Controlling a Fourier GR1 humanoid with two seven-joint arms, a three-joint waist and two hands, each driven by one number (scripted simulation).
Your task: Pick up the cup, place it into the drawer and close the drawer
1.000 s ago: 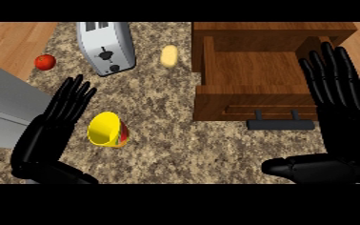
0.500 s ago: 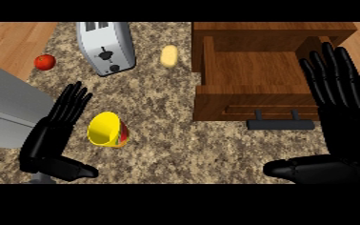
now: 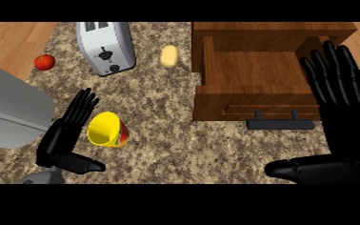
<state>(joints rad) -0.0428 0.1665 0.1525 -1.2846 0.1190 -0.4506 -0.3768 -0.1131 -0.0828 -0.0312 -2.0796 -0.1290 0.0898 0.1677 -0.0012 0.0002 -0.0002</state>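
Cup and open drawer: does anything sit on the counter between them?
Nothing. In the head view only bare counter runs from the cup to the drawer; the yellowish item lies farther back, off that line.

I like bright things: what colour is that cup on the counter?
The cup is mainly yellow; head view.
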